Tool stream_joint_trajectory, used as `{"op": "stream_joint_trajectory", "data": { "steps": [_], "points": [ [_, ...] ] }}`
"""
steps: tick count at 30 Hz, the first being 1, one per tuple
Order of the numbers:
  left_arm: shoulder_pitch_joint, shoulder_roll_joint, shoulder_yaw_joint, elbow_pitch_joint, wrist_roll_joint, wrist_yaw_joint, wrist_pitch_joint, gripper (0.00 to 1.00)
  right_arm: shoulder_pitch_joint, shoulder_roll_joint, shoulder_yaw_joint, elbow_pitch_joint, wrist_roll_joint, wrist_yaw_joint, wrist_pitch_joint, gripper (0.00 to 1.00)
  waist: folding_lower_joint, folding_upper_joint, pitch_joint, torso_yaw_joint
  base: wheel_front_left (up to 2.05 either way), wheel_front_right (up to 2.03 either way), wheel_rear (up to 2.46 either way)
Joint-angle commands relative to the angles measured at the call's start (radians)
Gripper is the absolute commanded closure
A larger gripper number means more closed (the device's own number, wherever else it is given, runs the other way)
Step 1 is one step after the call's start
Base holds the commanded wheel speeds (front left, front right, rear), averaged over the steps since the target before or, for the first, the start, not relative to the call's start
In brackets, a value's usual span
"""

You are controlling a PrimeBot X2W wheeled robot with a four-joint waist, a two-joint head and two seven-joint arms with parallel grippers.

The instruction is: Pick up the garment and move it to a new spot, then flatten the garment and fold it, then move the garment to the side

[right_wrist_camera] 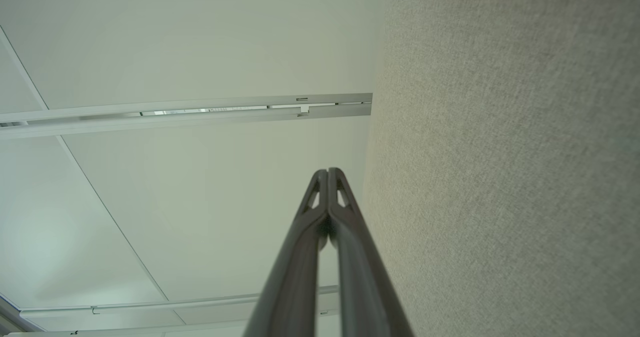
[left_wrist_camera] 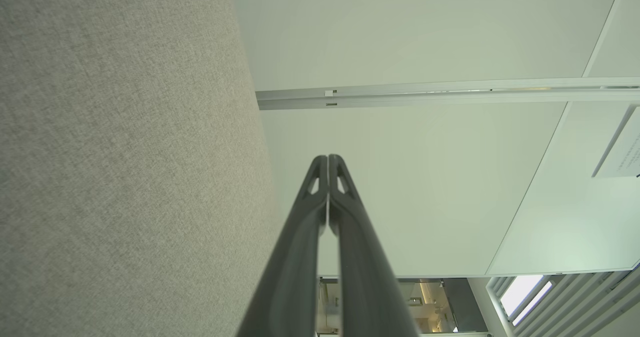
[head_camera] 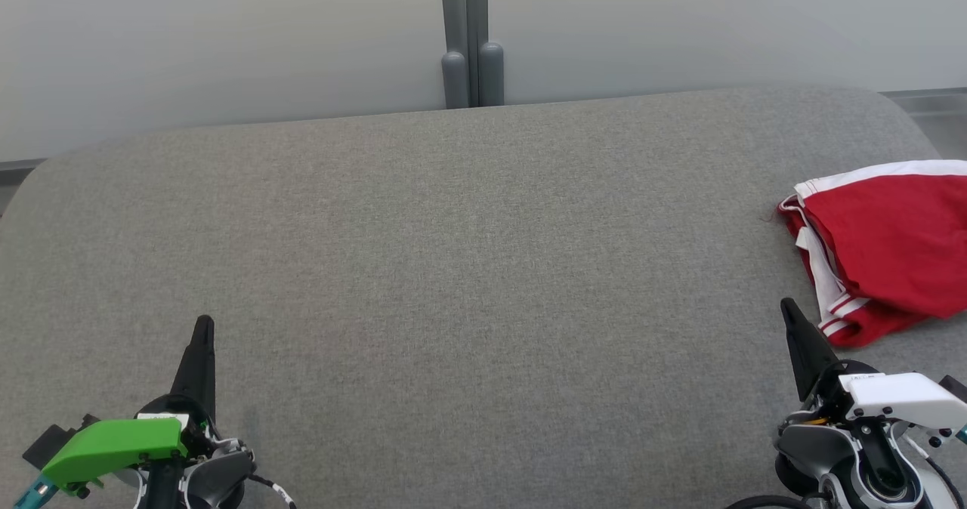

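Note:
The garment (head_camera: 888, 248), red with white trim and stripes, lies folded at the far right of the grey fabric surface (head_camera: 468, 267), partly cut off by the head view's right edge. My right gripper (head_camera: 787, 306) hovers at the lower right, just left of the garment's lower corner, its fingers pressed together and empty. My left gripper (head_camera: 204, 322) sits at the lower left, far from the garment, also shut on nothing. In each wrist view the two dark fingers meet at the tips: left gripper (left_wrist_camera: 328, 157), right gripper (right_wrist_camera: 328, 170).
A pale wall with a grey vertical post (head_camera: 470, 37) rises behind the surface's far edge. The surface (left_wrist_camera: 125, 167) has rounded far corners. The wrist views look past the surface (right_wrist_camera: 505, 177) to pale wall panels and a metal rail (left_wrist_camera: 450, 93).

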Motion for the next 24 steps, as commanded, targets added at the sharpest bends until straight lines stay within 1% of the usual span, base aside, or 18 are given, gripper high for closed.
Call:
{"op": "stream_joint_trajectory", "data": {
  "steps": [1,24],
  "points": [
    [-0.016,0.003,0.003,-0.002,-0.003,-0.004,0.002,1.0,-0.008,-0.004,-0.003,0.002,0.007,0.0,0.003,1.0,0.0,-0.0001,0.0,0.0,0.0,0.0,0.0],
    [-0.016,0.0,0.008,-0.002,0.003,-0.004,0.005,1.0,-0.008,-0.004,-0.002,0.002,0.007,0.0,0.003,1.0,0.0,-0.0001,0.0,0.0,0.0,0.0,0.0]
  ]
}}
